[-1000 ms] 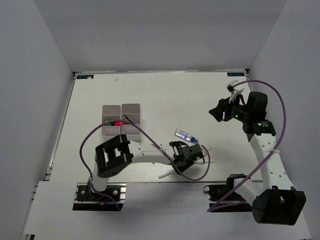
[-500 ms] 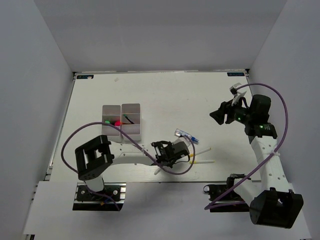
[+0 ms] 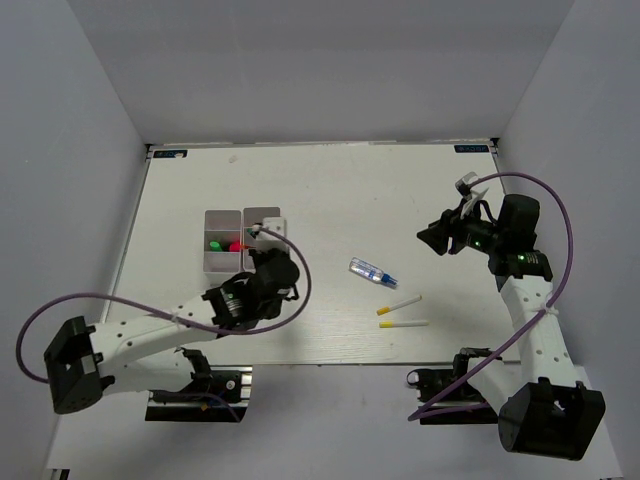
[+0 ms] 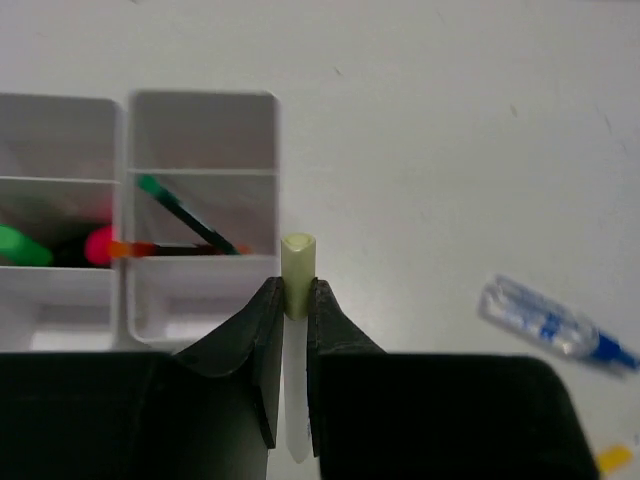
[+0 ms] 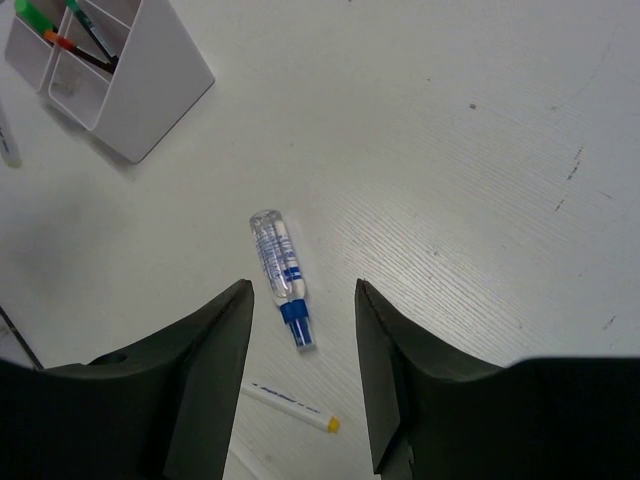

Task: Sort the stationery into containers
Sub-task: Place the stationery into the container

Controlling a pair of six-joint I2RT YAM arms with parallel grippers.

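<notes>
left fingers (image 4: 262, 330) clenched on pale white plastic stick (image 4: 298, 262), beside white translucent rectangular plastic bins (image 4: 200, 100) | right fingers (image 5: 215, 335) spread, empty, above clear-blue tube (image 5: 272, 250) on white counter (image 5: 450, 150)

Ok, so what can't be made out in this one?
- Top view: the left arm covers the near end of the right bin; whatever lies there is unseen.
- Left wrist view: one marker shows only its yellow tip; the frame corner cuts off the rest.
</notes>
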